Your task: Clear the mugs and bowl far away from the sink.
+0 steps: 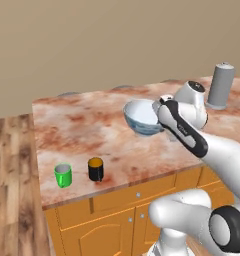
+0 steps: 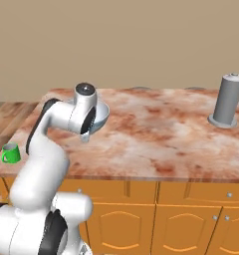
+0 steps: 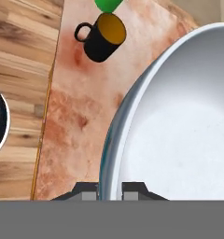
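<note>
Gripping the bowl (image 1: 141,117) rim, claw (image 3: 109,191) hangs above mottled reddish countertop (image 1: 82,130); wood floor (image 1: 12,190), beige wall (image 1: 92,40).

Marble counter (image 1: 92,125) — green mug (image 1: 63,175), black mug (image 1: 95,169), canister (image 1: 220,86).

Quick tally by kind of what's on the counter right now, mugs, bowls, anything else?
Mugs: 2, the green mug and the black mug, near the counter's front edge.
Bowls: 1, the pale blue-white bowl, its rim in the claw, tilted above the counter.
Grey canisters: 1, the grey canister, upright at the far side.
Total: 4
</note>
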Available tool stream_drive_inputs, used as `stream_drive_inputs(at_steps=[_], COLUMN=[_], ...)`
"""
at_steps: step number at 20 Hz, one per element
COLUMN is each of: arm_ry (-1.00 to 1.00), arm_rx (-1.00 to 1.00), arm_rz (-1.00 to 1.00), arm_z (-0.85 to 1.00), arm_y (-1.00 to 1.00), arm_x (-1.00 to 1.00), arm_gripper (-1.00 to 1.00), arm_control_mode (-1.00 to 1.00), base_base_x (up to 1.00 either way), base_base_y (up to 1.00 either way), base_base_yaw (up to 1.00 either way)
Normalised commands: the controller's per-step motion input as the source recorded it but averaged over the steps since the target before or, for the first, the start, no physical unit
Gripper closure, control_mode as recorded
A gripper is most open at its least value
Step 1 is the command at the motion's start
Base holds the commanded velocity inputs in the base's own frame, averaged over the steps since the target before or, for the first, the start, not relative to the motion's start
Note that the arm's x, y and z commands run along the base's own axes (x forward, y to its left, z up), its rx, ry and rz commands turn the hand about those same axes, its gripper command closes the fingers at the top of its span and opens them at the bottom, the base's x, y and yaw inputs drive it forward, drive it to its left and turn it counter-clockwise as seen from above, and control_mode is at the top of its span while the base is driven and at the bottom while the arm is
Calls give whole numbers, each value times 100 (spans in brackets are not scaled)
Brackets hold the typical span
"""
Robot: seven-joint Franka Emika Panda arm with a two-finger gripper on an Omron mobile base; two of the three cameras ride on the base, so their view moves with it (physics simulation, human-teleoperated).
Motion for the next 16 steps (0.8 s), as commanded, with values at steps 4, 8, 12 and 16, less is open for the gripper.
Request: stream_drive_inputs(at_steps=[4, 8, 12, 16], arm_ry=[22, 32, 28, 20], arm_rx=[-11, -10, -2, -1], arm_rz=[18, 17, 18, 15], arm_z=[-94, -91, -68, -54], arm_y=[24, 29, 3, 10], arm_x=[81, 55, 52, 36], arm_gripper=[100, 100, 100, 100], arm_control_mode=[-100, -100, -100, -100], base_base_x=[0, 0, 0, 0], base_base_y=[0, 0, 0, 0], base_base_yaw=[0, 0, 0, 0])
